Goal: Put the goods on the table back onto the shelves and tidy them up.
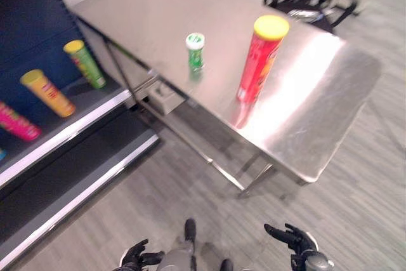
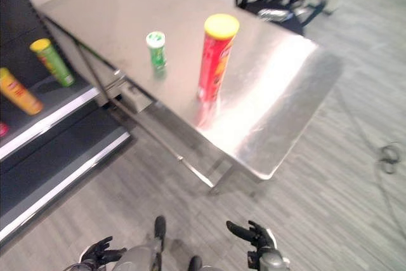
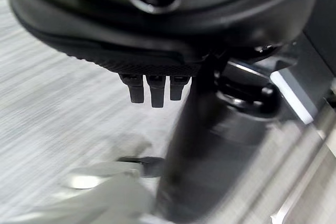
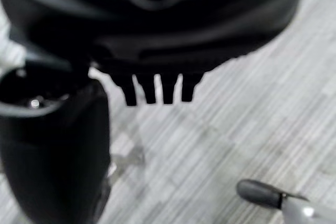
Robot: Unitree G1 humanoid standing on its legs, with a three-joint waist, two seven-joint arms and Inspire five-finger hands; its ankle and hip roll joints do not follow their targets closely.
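On the steel bench (image 1: 304,131) a tall red can (image 1: 259,61) with a yellow lid stands upright, a small green can (image 1: 195,50) near it toward the shelves (image 1: 95,115), where orange, green and pink cans stand. The left robot hand (image 1: 136,257) and right robot hand (image 1: 293,239) hang low over the floor, away from the bench, fingers relaxed, holding nothing.

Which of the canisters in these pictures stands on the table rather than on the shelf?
The tall red canister with the yellow lid, upright on the steel table. The green canister, orange canister and pink canister stand on the shelf.
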